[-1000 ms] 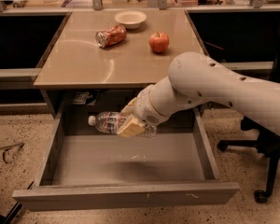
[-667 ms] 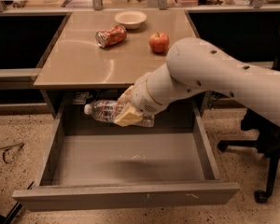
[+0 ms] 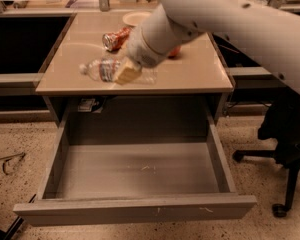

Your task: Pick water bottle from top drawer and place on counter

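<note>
Gripper [image 3: 126, 73] clamped round the water bottle [image 3: 102, 70], pale pads pinching the clear body just right of the label band, at the end of the big white arm [image 3: 230, 19] reaching in from the upper right. Holds the bottle lying sideways, white cap to the left and base to the right, over the front part of the counter [image 3: 200, 74], just behind its front edge. Not touching the beige top but hanging clear above it. Well apart from the top drawer [image 3: 140, 169] below, pulled wide open, with only a few pale flecks on its grey floor.

Probably light, judging by the small clear body with no obvious fill. Thin ribbed plastic, so springy and apt to dent under a hard squeeze. Smooth and round enough to roll if let go on its side. Best taken across the ribbed middle, much as here, for the purchase of the ridges; cap end too narrow, label likely slick. Calls for a low, gentle release, or a turn upright first.

Dark red-and-blue label, no writing readable. Behind the bottle, a crushed red soda can [image 3: 114, 38], markings also unreadable. Beyond it a white bowl [image 3: 135, 18]. Red fruit [image 3: 174, 52] mostly hidden by the arm. Office chair [image 3: 290, 149] on the speckled floor at right.
</note>
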Controlling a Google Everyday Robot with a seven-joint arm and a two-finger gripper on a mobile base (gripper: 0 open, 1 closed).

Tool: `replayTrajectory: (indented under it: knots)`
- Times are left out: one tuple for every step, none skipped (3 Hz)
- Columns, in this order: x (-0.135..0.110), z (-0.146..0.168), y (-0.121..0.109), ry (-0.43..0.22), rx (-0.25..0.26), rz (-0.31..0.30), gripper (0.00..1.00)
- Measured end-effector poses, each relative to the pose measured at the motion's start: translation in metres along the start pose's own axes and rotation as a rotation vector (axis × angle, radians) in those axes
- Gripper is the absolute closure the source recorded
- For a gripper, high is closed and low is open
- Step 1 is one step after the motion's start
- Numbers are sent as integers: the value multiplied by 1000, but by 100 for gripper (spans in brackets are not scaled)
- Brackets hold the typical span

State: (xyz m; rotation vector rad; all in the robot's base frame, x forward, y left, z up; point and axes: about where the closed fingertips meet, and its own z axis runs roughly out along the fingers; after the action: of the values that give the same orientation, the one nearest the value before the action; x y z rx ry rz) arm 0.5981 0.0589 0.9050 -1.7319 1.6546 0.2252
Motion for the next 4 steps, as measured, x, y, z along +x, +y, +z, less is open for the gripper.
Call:
replayTrajectory:
  knots:
    - [-27,-9,-71,-25,48,-13,100]
    - [-28,-10,-71,-26,49,-14,100]
    - [-23,4,-89,-32,75,-21,100]
    - [-9,27,-104,-45,80,8,100]
